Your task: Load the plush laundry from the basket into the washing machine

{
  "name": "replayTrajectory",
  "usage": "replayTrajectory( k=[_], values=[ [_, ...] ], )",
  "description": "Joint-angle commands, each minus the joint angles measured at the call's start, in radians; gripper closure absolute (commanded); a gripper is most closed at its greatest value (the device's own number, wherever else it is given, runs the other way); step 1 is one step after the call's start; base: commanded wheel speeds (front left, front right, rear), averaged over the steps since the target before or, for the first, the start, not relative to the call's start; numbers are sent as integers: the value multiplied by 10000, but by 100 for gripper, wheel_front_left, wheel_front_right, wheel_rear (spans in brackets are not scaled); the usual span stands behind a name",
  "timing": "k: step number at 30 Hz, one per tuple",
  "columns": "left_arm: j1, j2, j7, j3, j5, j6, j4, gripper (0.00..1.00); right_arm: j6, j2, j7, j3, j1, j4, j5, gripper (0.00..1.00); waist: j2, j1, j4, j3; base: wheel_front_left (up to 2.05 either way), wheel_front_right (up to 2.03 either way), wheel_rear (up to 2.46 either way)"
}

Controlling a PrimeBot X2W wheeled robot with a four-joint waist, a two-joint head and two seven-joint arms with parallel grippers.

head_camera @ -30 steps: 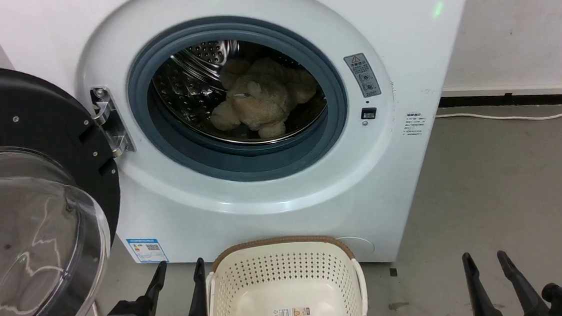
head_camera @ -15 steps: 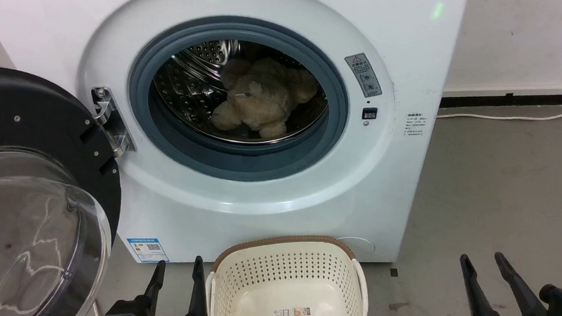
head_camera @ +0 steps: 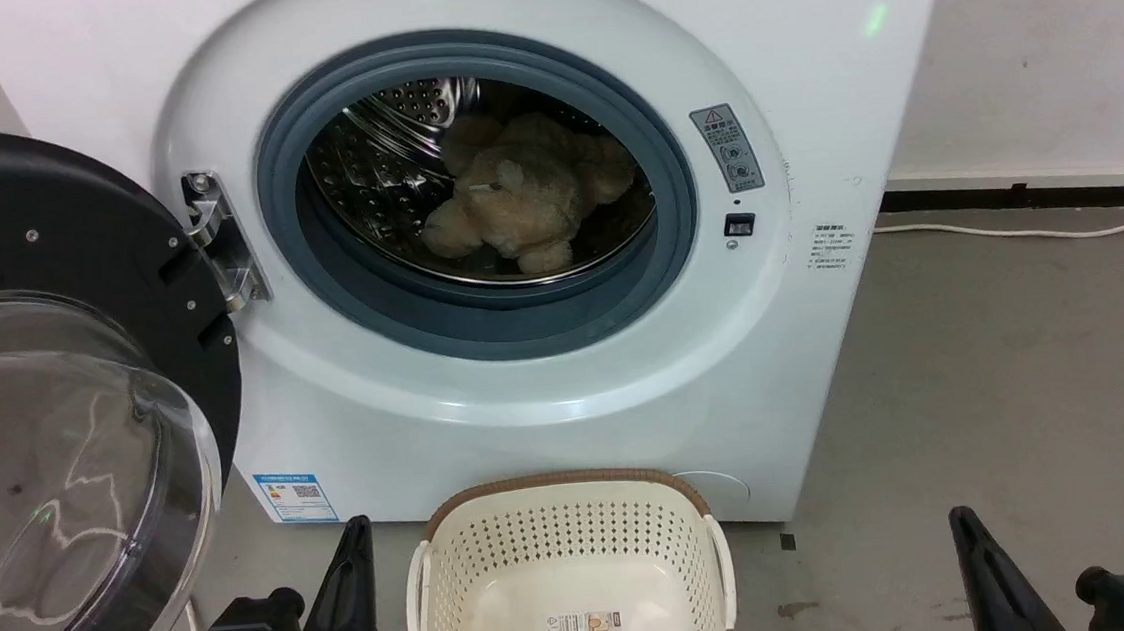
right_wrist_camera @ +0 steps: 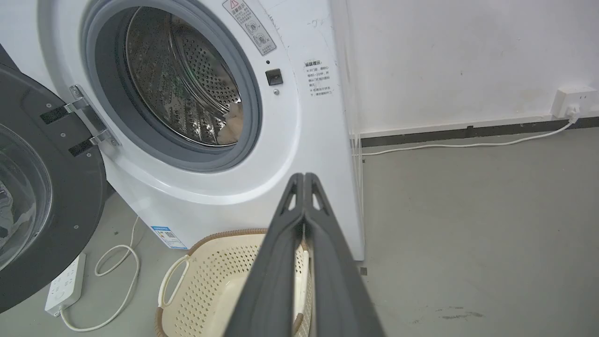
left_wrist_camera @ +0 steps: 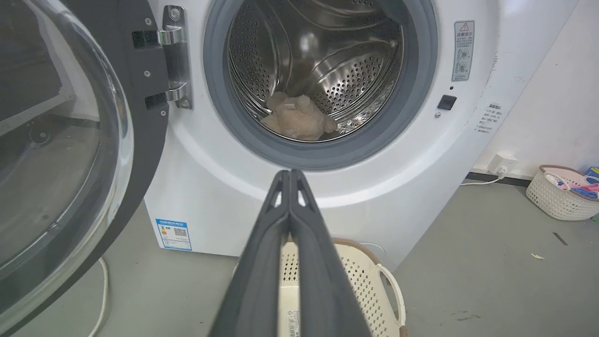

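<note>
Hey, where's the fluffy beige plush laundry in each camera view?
Head view: the fluffy beige plush laundry lies inside the shiny perforated steel drum, upper middle of the picture.
Left wrist view: low in the drum, upper centre.
Right wrist view: a beige sliver at the drum opening's right edge, left of centre.
Shared landmark: the small black square latch on the white washer front, right of the opening.

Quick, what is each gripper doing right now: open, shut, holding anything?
Dark two-fingered left gripper: shut, holding nothing.
Dark two-fingered right gripper: shut, holding nothing.
</note>
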Motion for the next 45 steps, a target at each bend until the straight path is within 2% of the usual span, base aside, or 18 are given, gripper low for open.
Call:
replayTrajectory(
  k=[1,45],
  values=[
    [-4,-54,18,78,123,-39,-59,100,0,0,22,5,-60,-50,-97,100,0,0,-1,3,0,0,0],
    [-35,-574,763,925,1470,-368,-564,100,3,-3,771,23,-495,-478,-1066,100,0,0,-82,158,0,0,0]
  ],
)
